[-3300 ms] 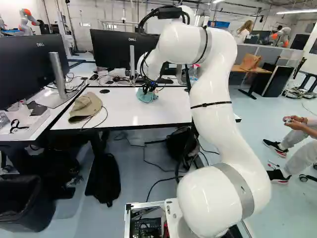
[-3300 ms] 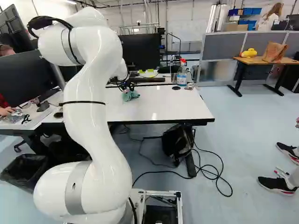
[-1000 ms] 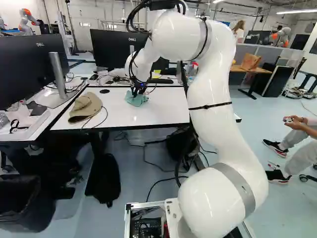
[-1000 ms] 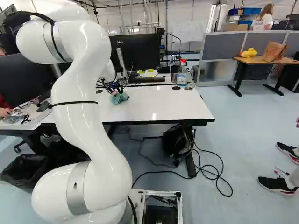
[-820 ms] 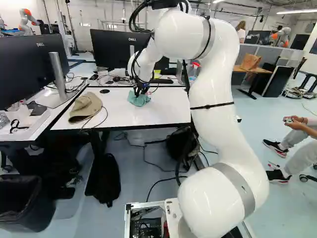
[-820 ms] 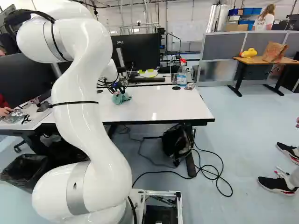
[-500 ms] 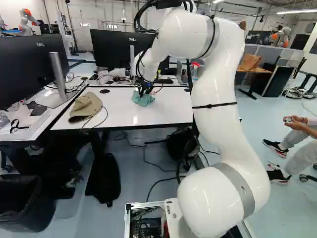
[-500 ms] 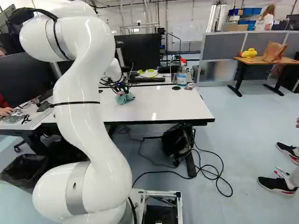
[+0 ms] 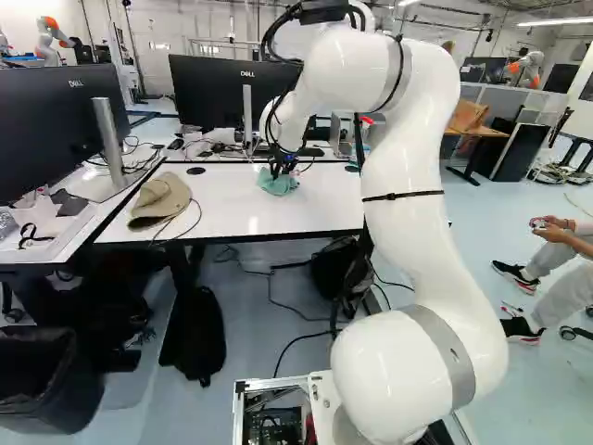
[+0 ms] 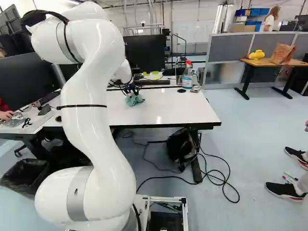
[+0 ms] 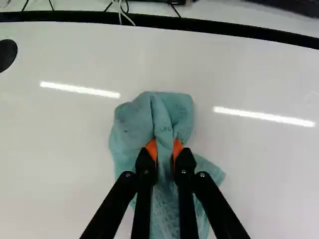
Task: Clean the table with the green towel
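Green towel (image 11: 132,124), bunched, lies against the white tabletop (image 9: 218,213); my gripper (image 9: 281,169) pinches it from both sides between orange pads (image 11: 151,148). A hat (image 9: 159,198) (tan, brimmed) rests on the same tabletop, left of the towel in the left base view.

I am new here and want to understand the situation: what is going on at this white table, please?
A white robot arm seems to be cleaning the table with a green towel. Its fingers are closed on the middle of the towel, and the cloth spreads out, crumpled, on both sides of them. A beige hat lies on the same table, and a spray bottle stands near the far edge.
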### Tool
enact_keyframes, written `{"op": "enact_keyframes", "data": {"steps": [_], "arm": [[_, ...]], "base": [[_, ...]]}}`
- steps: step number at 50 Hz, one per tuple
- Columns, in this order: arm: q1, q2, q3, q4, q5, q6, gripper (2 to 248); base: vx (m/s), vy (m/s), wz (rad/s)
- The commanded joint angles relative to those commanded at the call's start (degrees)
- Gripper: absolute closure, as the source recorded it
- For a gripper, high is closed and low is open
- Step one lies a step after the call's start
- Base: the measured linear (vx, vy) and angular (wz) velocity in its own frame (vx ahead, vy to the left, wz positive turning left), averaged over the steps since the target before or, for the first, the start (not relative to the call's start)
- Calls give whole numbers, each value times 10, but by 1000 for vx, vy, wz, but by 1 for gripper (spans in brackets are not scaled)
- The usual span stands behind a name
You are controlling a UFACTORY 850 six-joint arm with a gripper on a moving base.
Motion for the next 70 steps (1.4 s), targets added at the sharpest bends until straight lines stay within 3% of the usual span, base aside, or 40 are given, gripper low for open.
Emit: {"op": "enact_keyframes", "data": {"steps": [23,48,70], "arm": [[3,16,9,0,0,0,197],[30,92,79,0,0,0,197],[38,145,147,0,0,0,197]], "base": [[0,0,0],[0,0,0],[0,0,0]]}}
